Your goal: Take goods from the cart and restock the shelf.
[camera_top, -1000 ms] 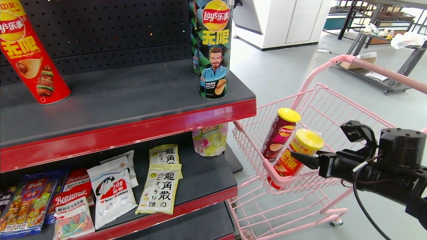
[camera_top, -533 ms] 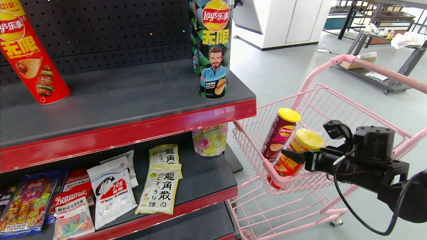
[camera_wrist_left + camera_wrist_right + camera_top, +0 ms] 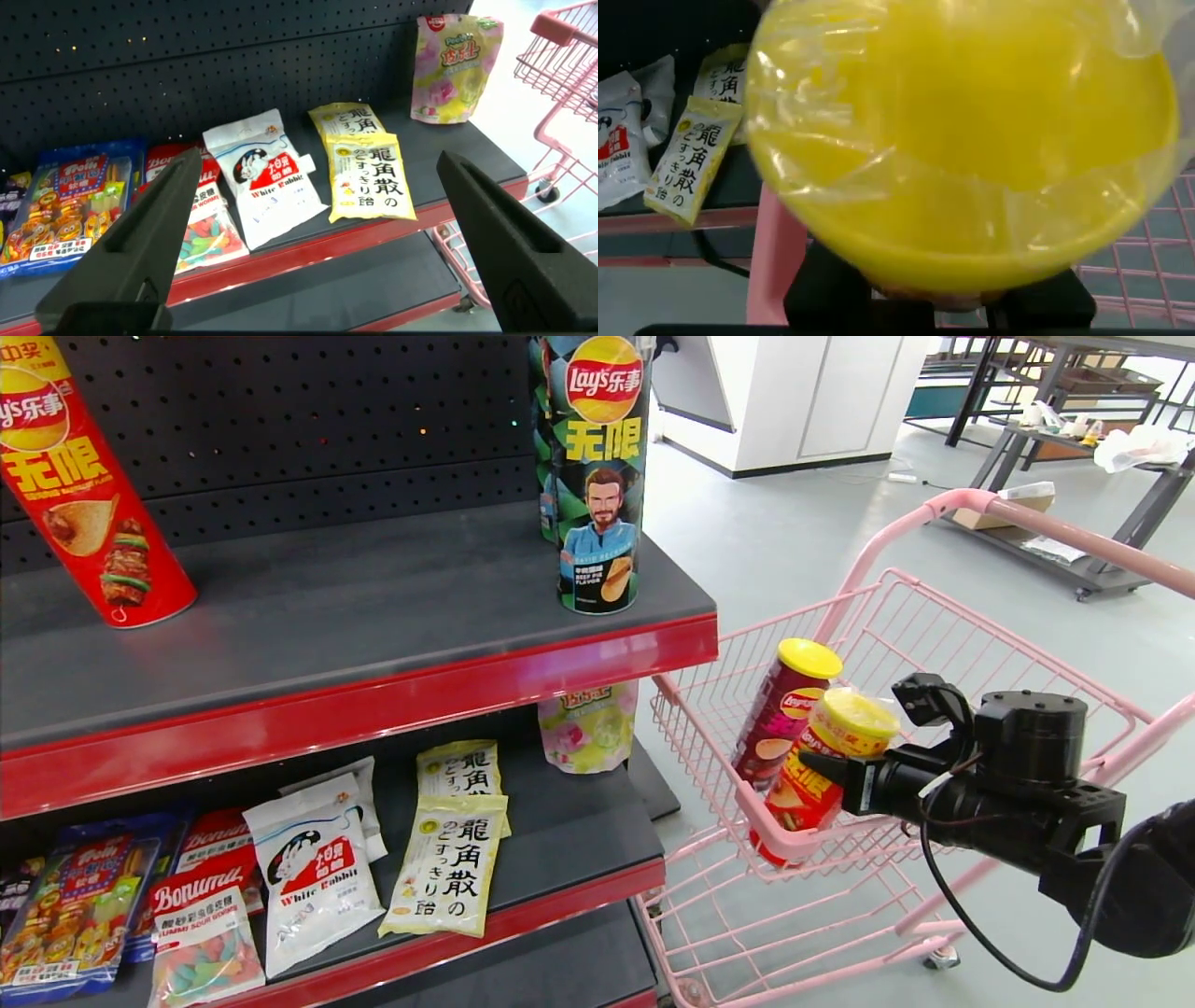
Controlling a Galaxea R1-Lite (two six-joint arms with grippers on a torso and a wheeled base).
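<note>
In the pink cart two chip cans lean against the front wall. The orange-red can with a yellow lid sits in my right gripper, which is shut on its upper part, one black finger crossing its front. A maroon can leans just beside it. The upper shelf holds a green-black can at its right end and a red can at the left. My left gripper hangs open before the lower shelf, holding nothing.
Flat snack bags lie on the lower shelf, and a green pouch stands at its right end. The upper shelf has bare room between its two cans. The cart handle rises behind my right arm. Tables stand far back on the floor.
My right arm has pushed left into the cart onto the orange-red can. The can has shifted slightly left and up. The left arm has kept still.
</note>
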